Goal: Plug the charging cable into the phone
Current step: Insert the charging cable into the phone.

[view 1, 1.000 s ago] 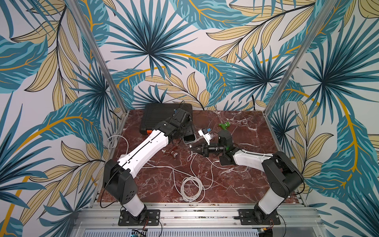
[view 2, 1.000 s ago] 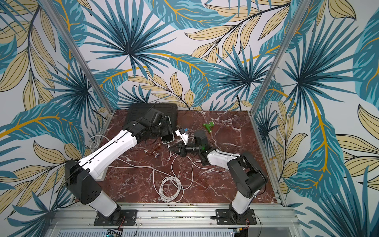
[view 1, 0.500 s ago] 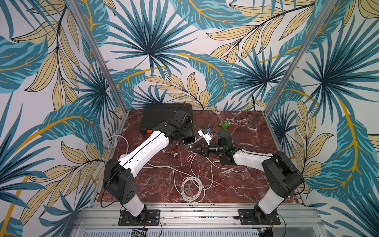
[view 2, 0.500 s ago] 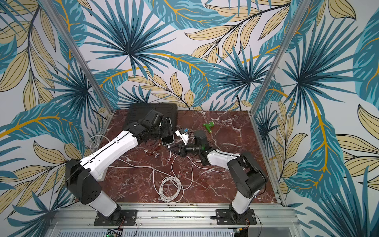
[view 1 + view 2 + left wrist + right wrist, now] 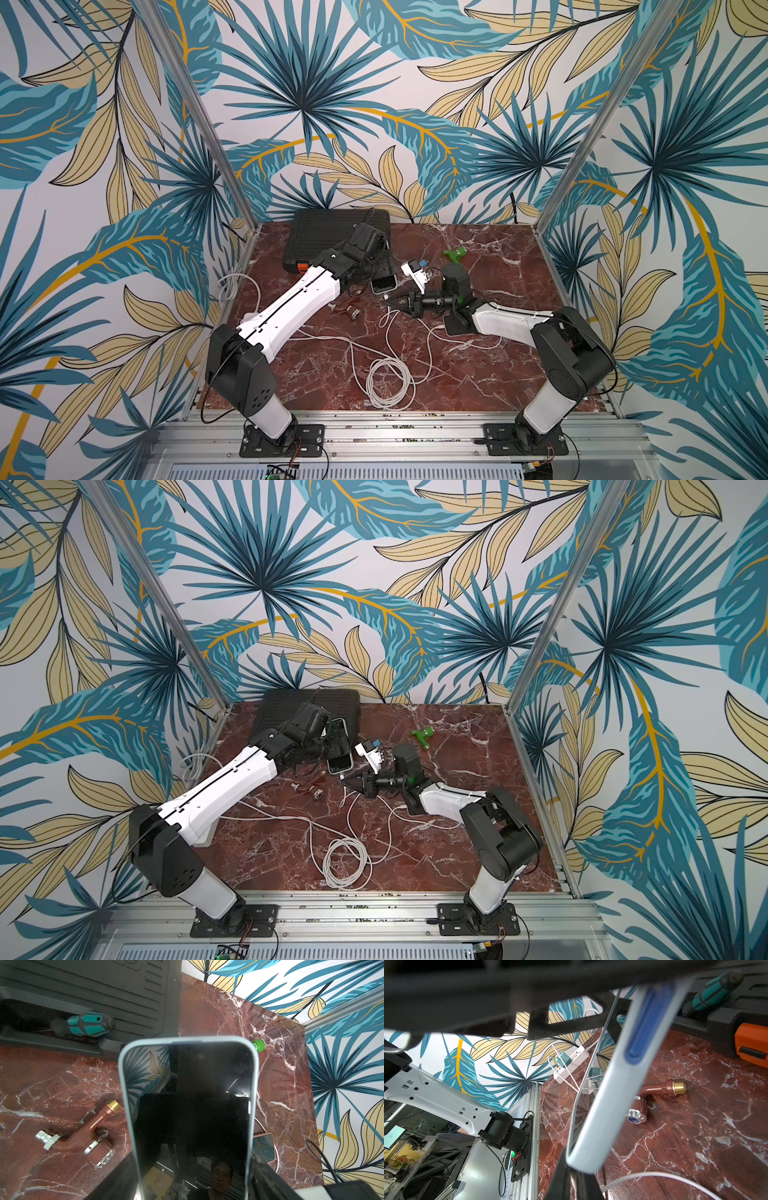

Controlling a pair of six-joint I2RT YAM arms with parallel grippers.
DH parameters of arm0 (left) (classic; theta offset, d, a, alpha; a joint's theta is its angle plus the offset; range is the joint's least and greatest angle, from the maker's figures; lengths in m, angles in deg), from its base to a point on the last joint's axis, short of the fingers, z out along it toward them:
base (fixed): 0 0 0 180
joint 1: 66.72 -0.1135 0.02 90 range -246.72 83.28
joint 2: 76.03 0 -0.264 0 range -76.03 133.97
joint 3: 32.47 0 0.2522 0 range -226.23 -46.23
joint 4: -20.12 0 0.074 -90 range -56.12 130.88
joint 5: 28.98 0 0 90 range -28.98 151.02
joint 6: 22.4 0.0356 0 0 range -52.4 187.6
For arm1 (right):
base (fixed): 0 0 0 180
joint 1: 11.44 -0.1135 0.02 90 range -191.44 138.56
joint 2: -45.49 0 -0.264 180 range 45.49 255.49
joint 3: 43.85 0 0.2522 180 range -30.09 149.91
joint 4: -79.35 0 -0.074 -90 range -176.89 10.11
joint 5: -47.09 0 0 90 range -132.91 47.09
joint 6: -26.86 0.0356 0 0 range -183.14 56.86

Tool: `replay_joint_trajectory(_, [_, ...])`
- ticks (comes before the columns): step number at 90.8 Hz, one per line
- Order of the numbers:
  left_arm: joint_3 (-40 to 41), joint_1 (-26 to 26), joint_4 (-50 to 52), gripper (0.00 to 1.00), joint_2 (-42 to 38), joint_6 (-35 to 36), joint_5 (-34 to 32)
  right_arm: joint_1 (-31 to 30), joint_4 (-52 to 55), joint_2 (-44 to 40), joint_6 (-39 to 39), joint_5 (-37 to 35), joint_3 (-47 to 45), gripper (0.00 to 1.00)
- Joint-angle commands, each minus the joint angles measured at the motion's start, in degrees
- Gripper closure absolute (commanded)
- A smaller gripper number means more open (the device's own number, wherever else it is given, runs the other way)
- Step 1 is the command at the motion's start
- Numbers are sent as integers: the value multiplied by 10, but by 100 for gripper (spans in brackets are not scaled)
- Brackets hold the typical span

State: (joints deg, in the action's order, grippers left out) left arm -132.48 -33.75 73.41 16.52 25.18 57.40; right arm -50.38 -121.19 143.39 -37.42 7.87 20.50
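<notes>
Table (image 5: 498,374): red marble, walled on three sides, clutter gathered from centre toward 12 o'clock.
Case (image 5: 324,232): black, ribbed, flat in the 11 o'clock corner; screwdriver (image 5: 89,1024) resting in its groove.
Left arm (image 5: 291,307): stretched from the 7 o'clock base toward 1 o'clock.
Right arm (image 5: 507,322): low over the marble from the 5 o'clock base, wrist aimed at 9 o'clock.
Cable (image 5: 388,382): white, loosely coiled at 6 o'clock, slack loops trailing up toward centre.
Phone (image 5: 383,283): pale-blue shell, dark screen, just 12 o'clock of centre beside the case; raised and tilted, lower end toward 6 o'clock.
Left gripper (image 5: 193,1159): spread wide, clamped on the phone across its width.
Right gripper (image 5: 395,302): pinched almost closed on the cable near its free end, tips right at the phone's lower end.
Power strip (image 5: 415,274): white, far from the phone at its 8 o'clock.
Brown fitting (image 5: 345,305): loose at the phone's 8 o'clock, apart from it.
Green fitting (image 5: 454,254): at the phone's 2 o'clock, well apart.
Plug (image 5: 341,776): small, white, at the mouth of the phone's lower end. Seated or not is hard to say, being masked by the fingertips in the right wrist view. Probably the insertion itself in hand. For a clean finish:
- hold the phone rigid;
- square the plug to the phone's long axis;
- press straight toward 12 o'clock without twisting;
- keep slack behind the fingers against drag from the coil;
- release only once flush.
</notes>
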Motion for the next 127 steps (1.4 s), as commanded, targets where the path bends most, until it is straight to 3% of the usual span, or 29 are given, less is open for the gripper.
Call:
replay_joint_trajectory(1, [0,2,-29,100,-31,9,0,1,4,0,-6,-4,5,100])
replay_joint_trajectory(127, [102,24,-83,100,-66,5,23,6,2,14,9,-21,21,100])
